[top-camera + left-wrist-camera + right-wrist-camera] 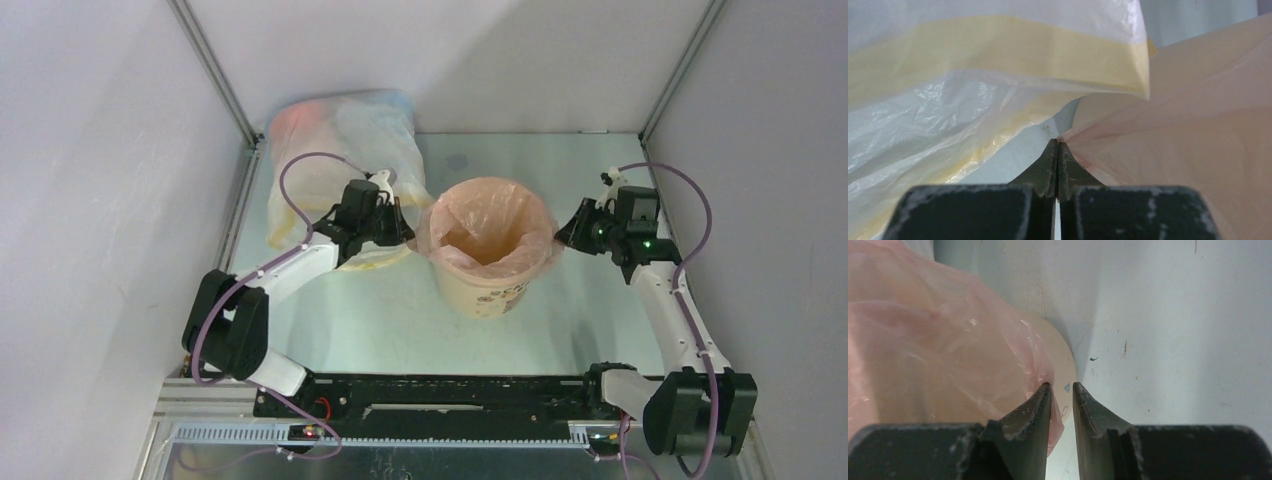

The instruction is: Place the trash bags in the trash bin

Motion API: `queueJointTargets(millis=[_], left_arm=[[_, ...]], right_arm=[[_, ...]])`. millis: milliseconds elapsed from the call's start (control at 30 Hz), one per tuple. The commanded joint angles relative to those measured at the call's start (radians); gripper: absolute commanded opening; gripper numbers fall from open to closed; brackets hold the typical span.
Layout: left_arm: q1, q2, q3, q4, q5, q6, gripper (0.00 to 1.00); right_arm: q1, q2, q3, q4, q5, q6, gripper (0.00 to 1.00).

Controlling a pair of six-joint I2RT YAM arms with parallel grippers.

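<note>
A robot test cell in a lab: plain white panels (pixel 80 150) in aluminium rails (pixel 213 75) enclose a metal table (pixel 580 310).

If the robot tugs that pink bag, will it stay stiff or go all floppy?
Probably floppy: the pink bag is thin, see-through and drapes in wrinkles over the rim of the trash bin. It likely weighs almost nothing, so it should follow wherever the left gripper, pinching its edge, pulls. A hard yank might tear such thin film.
</note>
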Motion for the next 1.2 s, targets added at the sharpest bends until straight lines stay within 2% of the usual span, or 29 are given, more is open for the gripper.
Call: queueJointTargets(millis=[0,133,233,267,467,533,867,1167], left_arm=[[-0.011,0.002,-0.012,0.061,0.002,0.005,0.0],[-0.014,0.006,-0.033,0.087,0.008,-0.003,0.0],[-0.016,0.001,-0.05,0.108,0.012,-0.013,0.0],[-0.016,-0.004,-0.054,0.109,0.011,-0.016,0.0],[-0.016,-0.051,-0.077,0.136,-0.011,-0.015,0.0],[-0.017,-0.074,-0.093,0.154,-0.02,-0.019,0.01],[-0.016,-0.199,-0.171,0.211,-0.06,-0.062,0.25],[-0.01,-0.347,-0.254,0.218,-0.122,-0.109,0.45]], right_arm=[[-0.005,0.016,-0.062,0.129,-0.023,0.048,0.26],[-0.005,0.038,-0.102,0.173,-0.046,0.073,0.34],[-0.006,0.029,-0.13,0.199,-0.063,0.087,0.5],[-0.006,0.016,-0.136,0.199,-0.059,0.09,0.52],[-0.045,-0.115,-0.14,0.155,-0.03,0.095,0.53],[-0.061,-0.166,-0.14,0.134,-0.041,0.094,0.56],[-0.075,-0.262,-0.154,0.083,-0.14,0.108,0.57],[-0.076,-0.317,-0.298,0.174,-0.121,0.162,0.54]])
